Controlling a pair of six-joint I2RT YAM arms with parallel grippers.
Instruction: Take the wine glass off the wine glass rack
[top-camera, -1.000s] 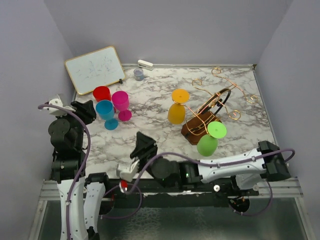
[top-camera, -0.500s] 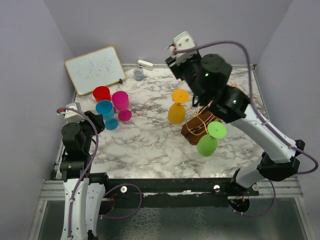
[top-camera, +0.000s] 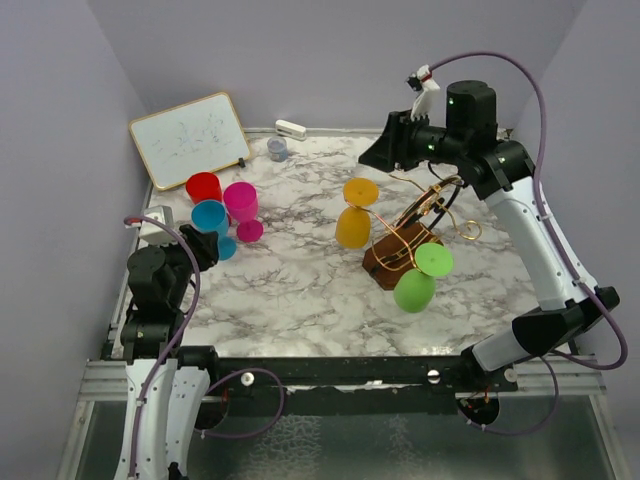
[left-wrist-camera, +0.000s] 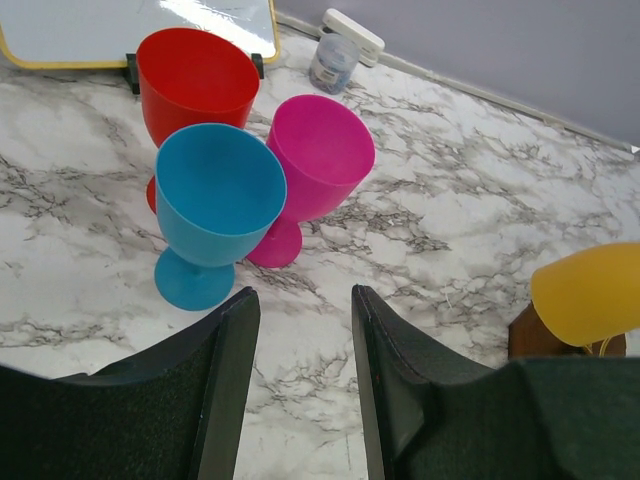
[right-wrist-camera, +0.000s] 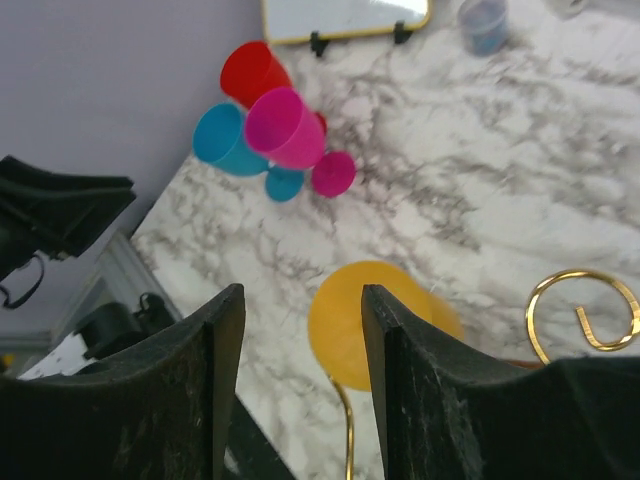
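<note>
Pale purple walls (top-camera: 300, 60) stand around a white marble counter (top-camera: 300, 285) with grey swirls. From the top camera, a white board with a wooden frame (top-camera: 190, 138) leans at 11 o'clock. A small grey jar (top-camera: 277, 149) sits close to it at the back edge.

Three plastic cups on stems stand close together at 10 o'clock. They are a red cup (top-camera: 203, 186), a pink cup (top-camera: 240, 198) and a blue cup (top-camera: 209, 217), and all three stand the right way up.

The copper wire wine glass rack with a brown wooden foot (top-camera: 383, 262) stands at 3 o'clock from the middle of the counter. Two glasses hang on it upside down, with their round feet on top. The yellow plastic wine glass (top-camera: 352, 228) hangs on the rack's 9 o'clock side. The green plastic wine glass (top-camera: 413, 291) hangs on its 6 o'clock side.

The right end effector (right-wrist-camera: 300, 310) is up high over the back of the rack. Its two black fingers (right-wrist-camera: 200, 380) are about half open and hold nothing. In its own camera, the yellow glass's round foot shows in the gap, far below.

The left end effector (left-wrist-camera: 303, 320) is well above the counter at 9 o'clock, just beside the blue cup. Its fingers (left-wrist-camera: 225, 380) are partly apart with nothing between them.
</note>
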